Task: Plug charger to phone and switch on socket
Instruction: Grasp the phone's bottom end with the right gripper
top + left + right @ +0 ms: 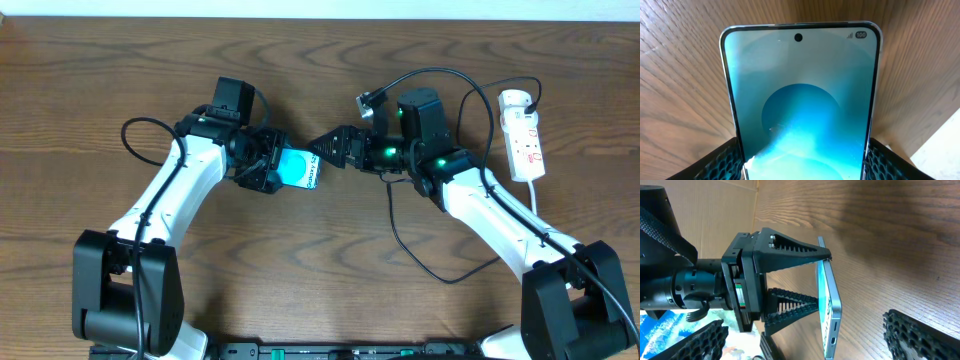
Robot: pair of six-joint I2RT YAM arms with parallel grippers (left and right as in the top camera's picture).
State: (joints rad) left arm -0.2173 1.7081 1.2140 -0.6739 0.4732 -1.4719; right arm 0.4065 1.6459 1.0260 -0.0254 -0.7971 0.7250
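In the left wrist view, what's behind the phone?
The wooden table and, at the lower right, a white surface past its edge show around the phone, which the left pincer grips by its side edges. The patch straight behind the phone is covered in that view.

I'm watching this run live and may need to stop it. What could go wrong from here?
1. The charger curls close around the right arm; reaching for its plug could snag or drag it.
2. The left gripper holds the phone only by its side edges, off the table; pushing a plug in could make it slip or twist.
3. The open, empty right gripper sits close to the phone and could knock it.
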